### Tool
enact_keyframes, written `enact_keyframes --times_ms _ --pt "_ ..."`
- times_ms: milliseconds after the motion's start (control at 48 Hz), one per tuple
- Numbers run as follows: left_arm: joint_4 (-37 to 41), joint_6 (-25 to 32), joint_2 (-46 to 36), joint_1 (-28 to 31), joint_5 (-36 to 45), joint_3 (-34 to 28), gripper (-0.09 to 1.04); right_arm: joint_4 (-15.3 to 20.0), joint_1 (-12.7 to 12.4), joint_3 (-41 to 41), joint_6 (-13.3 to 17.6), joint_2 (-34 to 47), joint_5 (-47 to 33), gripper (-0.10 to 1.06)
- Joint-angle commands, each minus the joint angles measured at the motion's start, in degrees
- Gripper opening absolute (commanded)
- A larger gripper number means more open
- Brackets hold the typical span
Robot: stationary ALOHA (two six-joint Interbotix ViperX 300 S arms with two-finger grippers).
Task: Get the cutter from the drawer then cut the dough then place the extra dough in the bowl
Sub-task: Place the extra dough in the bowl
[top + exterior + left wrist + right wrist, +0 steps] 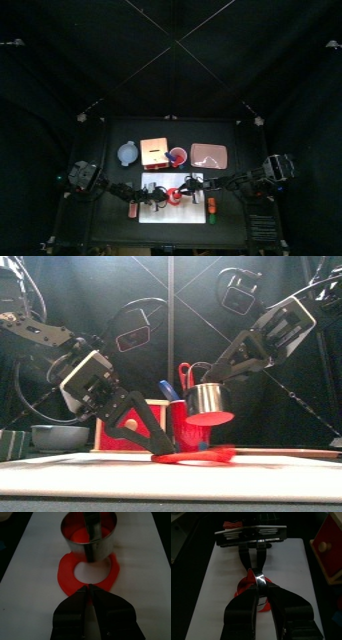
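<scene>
A red dough ring [67, 574] lies on the white cutting board [37, 557]. My left gripper [90, 588] is shut on the ring's near edge, low over the board [80, 461] in the front view. The round metal cutter [207, 399] hangs just above the ring [197, 456], with a red dough disc [211, 417] stuck in its bottom. My right gripper [255, 579] is shut on the cutter's flat metal handle. From above, both grippers meet over the board [167, 212], left [156, 193] and right [186, 188].
Behind the board stand the blue-grey bowl [127, 152], the wooden box [154, 150] with its red drawer front [331, 547], the red cup [177, 156] with toy knives, and the pink tray [210, 155]. A small toy [211, 206] lies at the board's right edge.
</scene>
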Motion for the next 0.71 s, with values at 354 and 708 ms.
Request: enact_keyframes --times_ms 354,708 --pt "0.09 0.09 -1.85 0.26 -0.09 -0.79 0.58 1.14 -2.37 6.94 0.62 -8.26 5.01 0.59" --pt "1.93 0.00 -3.08 0.26 -0.09 -1.41 0.71 1.23 -2.81 6.77 0.62 -5.10 5.01 0.65"
